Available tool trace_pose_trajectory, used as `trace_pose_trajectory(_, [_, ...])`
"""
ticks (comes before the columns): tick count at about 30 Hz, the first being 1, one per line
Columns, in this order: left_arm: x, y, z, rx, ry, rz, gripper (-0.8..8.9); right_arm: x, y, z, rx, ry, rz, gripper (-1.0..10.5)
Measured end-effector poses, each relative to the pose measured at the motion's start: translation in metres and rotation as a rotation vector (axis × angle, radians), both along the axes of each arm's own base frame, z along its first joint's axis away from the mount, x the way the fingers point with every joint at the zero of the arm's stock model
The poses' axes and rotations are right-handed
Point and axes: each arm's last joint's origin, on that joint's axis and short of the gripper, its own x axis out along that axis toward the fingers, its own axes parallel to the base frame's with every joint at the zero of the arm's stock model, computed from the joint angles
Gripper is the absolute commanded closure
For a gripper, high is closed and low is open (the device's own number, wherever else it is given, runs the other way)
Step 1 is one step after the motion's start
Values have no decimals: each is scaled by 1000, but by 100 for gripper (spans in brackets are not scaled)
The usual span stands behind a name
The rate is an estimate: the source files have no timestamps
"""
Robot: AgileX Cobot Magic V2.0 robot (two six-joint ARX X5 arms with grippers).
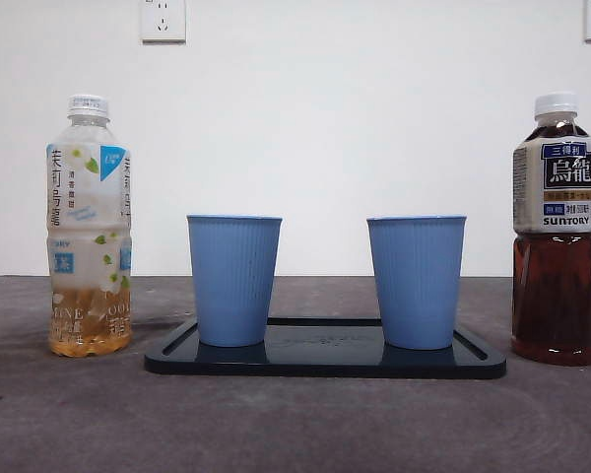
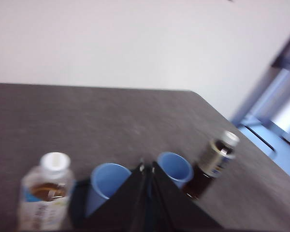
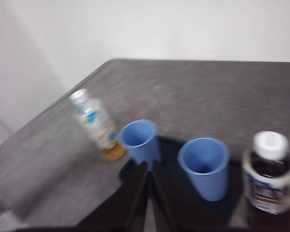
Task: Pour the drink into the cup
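Wrist views show the left gripper (image 2: 147, 169) and right gripper (image 3: 149, 166) both high above the table with jaws pressed together on nothing, though the blur makes that a fair guess rather than a certainty. Out from them, two empty blue cups (image 1: 233, 280) (image 1: 416, 281) stand upright on a black tray (image 1: 325, 361), the pale bottle (image 1: 89, 229) well to one side and the dark bottle (image 1: 557, 232) to the other, both capped. Either bottle looks like smooth, squeezable plastic, the dark one fuller and probably heavier, so I'd take it round the labelled middle; the cups are likely light and easy to tip, and the caps still bar any pouring.
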Motion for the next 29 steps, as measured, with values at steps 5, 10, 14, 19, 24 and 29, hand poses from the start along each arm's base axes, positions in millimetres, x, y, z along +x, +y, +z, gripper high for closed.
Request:
trace_pose_trajectory(5, [5,-8,-3,40,32,-90,797,-1,7,4,-50,-35,124,935])
trace_pose_trajectory(10, [2,-10,-8,72,60,-127,793,-1,7,3,-62,-44,136,935])
trace_pose_trajectory(14, [1,-10,-9,77,69,-132,779,-1,7,3,-64,-39,136,935])
trace_pose_trajectory(19, [1,-10,-9,77,69,-132,587,-1,7,3,-64,-40,136,713])
trace_pose_trajectory(24, [1,-10,-9,77,69,-132,290,-1,7,3,-64,-40,136,431])
trace_pose_trajectory(29, [1,-10,-9,78,69,-132,274,-1,7,3,-58,-34,134,405])
